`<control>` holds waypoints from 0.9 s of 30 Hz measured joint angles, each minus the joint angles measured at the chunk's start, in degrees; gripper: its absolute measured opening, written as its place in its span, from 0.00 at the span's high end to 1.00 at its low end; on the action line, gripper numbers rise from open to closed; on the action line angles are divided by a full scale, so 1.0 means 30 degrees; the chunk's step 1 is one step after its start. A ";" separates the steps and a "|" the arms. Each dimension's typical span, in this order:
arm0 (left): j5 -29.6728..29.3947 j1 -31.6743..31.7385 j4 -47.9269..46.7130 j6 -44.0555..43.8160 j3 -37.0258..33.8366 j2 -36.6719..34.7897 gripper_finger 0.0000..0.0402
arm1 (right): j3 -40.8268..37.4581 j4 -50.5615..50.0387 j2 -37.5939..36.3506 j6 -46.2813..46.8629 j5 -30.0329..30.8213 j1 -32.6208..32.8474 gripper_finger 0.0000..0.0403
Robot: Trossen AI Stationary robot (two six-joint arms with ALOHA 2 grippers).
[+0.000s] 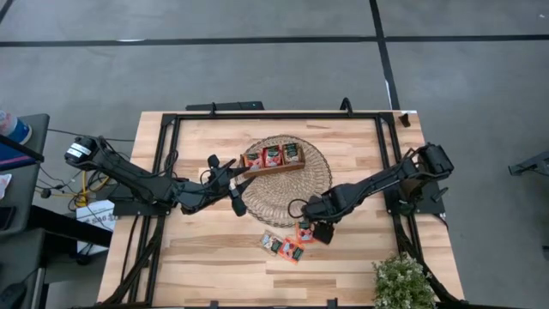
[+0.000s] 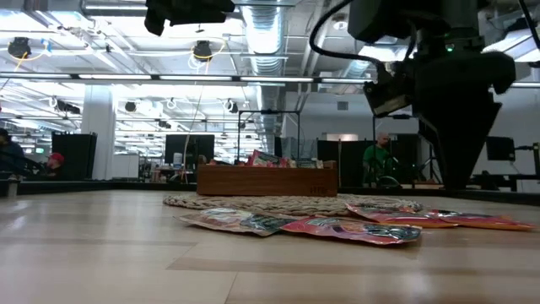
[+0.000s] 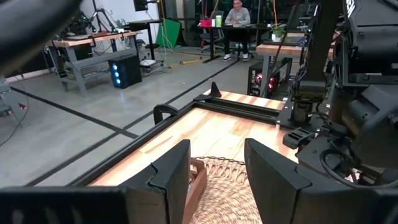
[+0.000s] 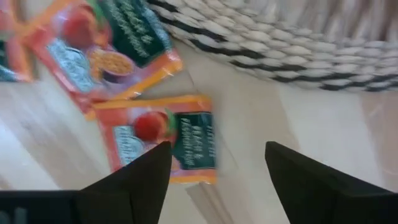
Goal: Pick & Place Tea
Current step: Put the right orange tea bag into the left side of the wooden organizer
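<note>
On the pale wood-plank table [image 1: 206, 257], a round woven mat [image 1: 296, 193] carries a brown wooden tray [image 1: 274, 163] with three upright tea sachets [image 1: 273, 155]. Four more flat, glossy red-orange sachets [image 1: 286, 245] lie loose just off the mat's edge. The right gripper [image 1: 316, 230] hangs right over them, fingers apart. The left gripper [image 1: 238, 190], also spread, sits beside the tray's end.

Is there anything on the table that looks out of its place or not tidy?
Yes. A few tea sachets lie loose and overlapping on the bare wood beside the woven mat, while others stand in the wooden tray on it. The right gripper, open, hovers over one loose sachet.
</note>
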 joint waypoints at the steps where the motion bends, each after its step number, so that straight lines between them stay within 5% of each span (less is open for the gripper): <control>1: 0.0000 0.0000 0.0005 0.0000 0.0000 0.0000 0.64 | -0.0014 -0.0235 -0.0007 -0.0057 0.0205 -0.0020 0.37; 27: 0.0000 0.0000 0.0049 -0.0080 0.0000 0.0000 0.64 | -0.0007 -0.0087 -0.0036 -0.1040 0.0580 0.0359 0.37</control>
